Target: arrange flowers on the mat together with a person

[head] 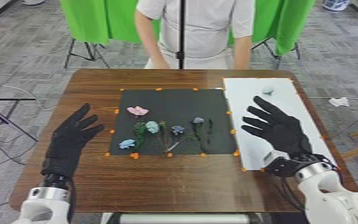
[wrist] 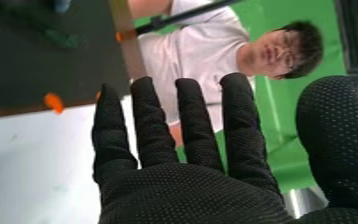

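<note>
From the head, we look forward and down over the table (head: pixel 175 192); at the right wrist, close against the right hand (head: pixel 280 132), we face across it, turned sideways. Both catch the mat (head: pixel 171 98), central in the head view, and green cloth (head: pixel 104 25) along its top.

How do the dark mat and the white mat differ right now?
The dark mat holds several flowers; the white mat has one pale flower near its far end. The white mat is longer and narrower than the broad dark mat. Both lie on the table with orange marks along their edges.
</note>
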`<action>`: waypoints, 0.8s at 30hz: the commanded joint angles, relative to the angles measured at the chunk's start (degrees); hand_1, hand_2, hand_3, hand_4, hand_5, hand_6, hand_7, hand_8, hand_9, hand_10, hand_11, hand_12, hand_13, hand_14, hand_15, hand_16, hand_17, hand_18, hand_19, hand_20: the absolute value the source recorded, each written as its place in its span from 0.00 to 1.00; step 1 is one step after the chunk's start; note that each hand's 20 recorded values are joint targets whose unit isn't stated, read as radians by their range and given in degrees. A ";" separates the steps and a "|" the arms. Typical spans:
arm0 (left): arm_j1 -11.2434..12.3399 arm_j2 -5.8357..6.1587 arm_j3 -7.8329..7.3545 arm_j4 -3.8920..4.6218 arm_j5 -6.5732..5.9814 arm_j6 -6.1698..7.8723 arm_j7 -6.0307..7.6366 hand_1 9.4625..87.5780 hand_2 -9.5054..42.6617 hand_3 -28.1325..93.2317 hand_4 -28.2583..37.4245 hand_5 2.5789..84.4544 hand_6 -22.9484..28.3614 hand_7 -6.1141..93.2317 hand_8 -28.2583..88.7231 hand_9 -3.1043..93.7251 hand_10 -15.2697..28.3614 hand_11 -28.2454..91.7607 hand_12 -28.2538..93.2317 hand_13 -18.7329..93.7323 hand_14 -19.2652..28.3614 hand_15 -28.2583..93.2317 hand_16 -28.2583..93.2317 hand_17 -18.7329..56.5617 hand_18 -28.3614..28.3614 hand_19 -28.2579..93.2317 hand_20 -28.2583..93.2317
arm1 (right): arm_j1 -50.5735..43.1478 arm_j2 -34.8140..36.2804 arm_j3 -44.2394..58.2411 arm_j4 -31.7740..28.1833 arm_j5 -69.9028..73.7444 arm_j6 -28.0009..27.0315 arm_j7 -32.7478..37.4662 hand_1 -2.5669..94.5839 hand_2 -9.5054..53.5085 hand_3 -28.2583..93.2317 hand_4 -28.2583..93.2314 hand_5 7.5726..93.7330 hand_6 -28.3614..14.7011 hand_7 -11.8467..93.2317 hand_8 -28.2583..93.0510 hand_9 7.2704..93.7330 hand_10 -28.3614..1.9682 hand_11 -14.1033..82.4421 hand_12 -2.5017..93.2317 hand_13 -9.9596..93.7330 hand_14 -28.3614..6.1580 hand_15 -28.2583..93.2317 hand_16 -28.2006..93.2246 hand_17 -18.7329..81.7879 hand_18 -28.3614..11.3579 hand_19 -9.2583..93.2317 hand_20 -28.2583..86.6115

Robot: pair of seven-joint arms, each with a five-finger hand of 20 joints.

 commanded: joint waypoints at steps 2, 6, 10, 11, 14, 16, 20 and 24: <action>0.84 -0.92 -0.33 0.24 0.73 -0.99 -1.06 0.18 0.24 0.89 0.00 0.40 0.51 0.17 0.17 0.38 0.70 0.39 0.31 0.41 0.91 0.56 0.20 0.13 0.95 0.61 0.36 | -0.58 -0.54 0.25 0.07 -0.68 -0.31 -0.92 0.24 0.27 0.88 0.00 0.37 0.77 0.24 0.14 0.38 0.61 0.19 0.17 0.40 0.36 0.34 0.41 0.24 0.18 0.53 0.37; 0.94 -1.01 -0.35 0.28 0.69 -1.18 -1.24 0.18 0.24 0.89 0.00 0.40 0.51 0.17 0.17 0.39 0.71 0.40 0.31 0.41 0.91 0.57 0.20 0.13 0.95 0.61 0.36 | -0.68 -0.40 -0.05 0.19 -0.53 -0.17 -1.51 0.24 0.27 0.88 0.00 0.37 0.77 0.24 0.14 0.38 0.61 0.19 0.17 0.40 0.35 0.34 0.41 0.24 0.18 0.53 0.37; 0.78 -1.12 -0.46 0.35 0.66 -1.20 -1.37 0.18 0.24 0.89 0.01 0.40 0.51 0.17 0.17 0.40 0.73 0.41 0.32 0.41 0.93 0.59 0.20 0.13 0.95 0.63 0.37 | -0.20 -0.46 -0.18 0.31 -0.62 -0.76 -0.95 0.23 0.27 0.88 0.00 0.37 0.77 0.24 0.14 0.38 0.61 0.19 0.17 0.41 0.35 0.35 0.41 0.24 0.17 0.54 0.38; 0.83 -1.15 -0.52 0.31 0.70 -1.18 -1.35 0.18 0.24 0.89 0.01 0.40 0.51 0.17 0.17 0.40 0.73 0.41 0.32 0.41 0.93 0.59 0.19 0.13 0.95 0.63 0.37 | -0.11 -0.49 -0.24 0.35 -0.46 -0.74 -0.98 0.23 0.27 0.88 0.00 0.37 0.77 0.24 0.14 0.39 0.60 0.20 0.18 0.42 0.35 0.36 0.42 0.24 0.17 0.54 0.38; 0.85 -1.16 -0.55 0.33 0.71 -1.18 -1.12 0.18 0.24 0.89 0.01 0.40 0.52 0.17 0.17 0.40 0.73 0.42 0.31 0.41 0.93 0.60 0.19 0.13 0.95 0.63 0.38 | 0.02 -0.44 -0.47 0.52 -0.81 -0.68 -1.47 0.23 0.27 0.88 0.00 0.37 0.77 0.24 0.14 0.40 0.59 0.21 0.18 0.43 0.36 0.38 0.41 0.24 0.17 0.55 0.38; 0.79 -1.07 -0.48 0.35 0.64 -0.98 -0.89 0.18 0.24 0.89 0.01 0.40 0.52 0.17 0.17 0.40 0.73 0.42 0.31 0.41 0.93 0.60 0.19 0.13 0.95 0.63 0.38 | 0.39 -0.49 -0.72 0.62 -0.70 -0.82 -1.38 0.23 0.26 0.88 0.00 0.37 0.77 0.24 0.14 0.40 0.59 0.21 0.18 0.43 0.36 0.38 0.41 0.24 0.17 0.55 0.39; 0.82 -0.90 -0.39 0.44 0.37 -0.85 -0.41 0.18 0.24 0.89 0.01 0.40 0.52 0.17 0.17 0.40 0.73 0.42 0.31 0.41 0.93 0.60 0.19 0.13 0.95 0.63 0.38 | 1.38 -0.49 -1.40 0.92 -0.87 -0.83 -1.70 0.23 0.26 0.88 0.00 0.37 0.77 0.24 0.14 0.40 0.59 0.21 0.18 0.43 0.36 0.38 0.40 0.24 0.17 0.54 0.39; 0.92 -0.78 -0.30 0.41 0.14 -0.60 -0.19 0.18 0.24 0.89 0.00 0.40 0.52 0.17 0.16 0.40 0.73 0.42 0.31 0.40 0.93 0.60 0.19 0.13 0.95 0.63 0.37 | 1.75 -1.21 -1.44 1.01 -0.85 -0.96 -1.65 0.23 0.26 0.88 0.00 0.37 0.77 0.24 0.14 0.40 0.59 0.21 0.17 0.43 0.36 0.38 0.40 0.24 0.17 0.54 0.39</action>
